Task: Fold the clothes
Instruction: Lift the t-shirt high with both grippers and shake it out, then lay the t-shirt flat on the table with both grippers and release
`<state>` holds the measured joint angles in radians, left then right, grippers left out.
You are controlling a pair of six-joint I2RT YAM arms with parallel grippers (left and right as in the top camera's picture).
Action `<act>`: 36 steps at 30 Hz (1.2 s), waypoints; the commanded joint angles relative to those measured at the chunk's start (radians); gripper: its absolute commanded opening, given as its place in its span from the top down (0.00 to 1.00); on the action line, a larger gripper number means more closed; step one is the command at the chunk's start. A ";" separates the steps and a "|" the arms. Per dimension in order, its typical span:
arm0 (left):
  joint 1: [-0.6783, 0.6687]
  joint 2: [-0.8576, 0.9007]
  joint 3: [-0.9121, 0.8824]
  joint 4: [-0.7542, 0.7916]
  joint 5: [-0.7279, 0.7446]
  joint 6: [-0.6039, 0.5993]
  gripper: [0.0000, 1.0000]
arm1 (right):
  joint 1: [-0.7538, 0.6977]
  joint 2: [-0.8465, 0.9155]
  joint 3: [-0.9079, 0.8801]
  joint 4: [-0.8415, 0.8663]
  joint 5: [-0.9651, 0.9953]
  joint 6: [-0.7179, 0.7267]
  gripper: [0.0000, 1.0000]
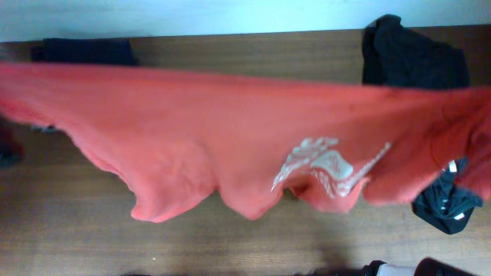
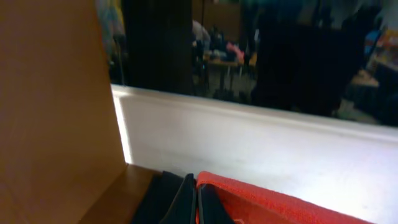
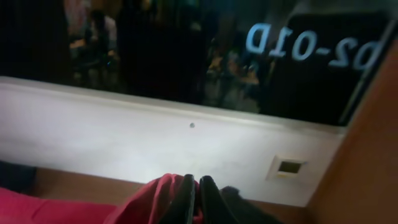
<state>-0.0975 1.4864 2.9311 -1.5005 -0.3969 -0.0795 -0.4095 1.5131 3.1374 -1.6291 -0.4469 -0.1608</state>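
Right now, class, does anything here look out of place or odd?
The red shirt hangs stretched between the left hand and right hand, its lower edge sagging unevenly above the table. A black garment lies crumpled by the wall.

One orange-red shirt. Two hands: left hand, right hand. Three black garments on one surface — first black garment beyond the left hand, second black garment beyond the right hand, printed black garment just beside the right hand.
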 commanded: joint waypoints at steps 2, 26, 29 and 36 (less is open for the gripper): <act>0.015 -0.061 0.011 0.003 -0.071 0.005 1.00 | -0.018 -0.051 -0.002 -0.006 0.130 0.004 0.95; 0.016 0.306 -0.360 0.049 -0.062 0.004 0.99 | 0.000 0.339 -0.285 0.023 -0.004 -0.035 0.96; 0.016 0.420 -0.364 0.057 -0.082 0.005 1.00 | 0.051 0.488 -0.296 0.044 -0.013 -0.079 0.96; 0.050 0.698 -0.364 0.187 -0.090 0.005 0.99 | 0.154 0.802 -0.297 0.232 0.014 -0.093 0.95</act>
<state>-0.1009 2.0930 2.5687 -1.3624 -0.3702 -0.0792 -0.2588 2.2444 2.8399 -1.4521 -0.5217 -0.2283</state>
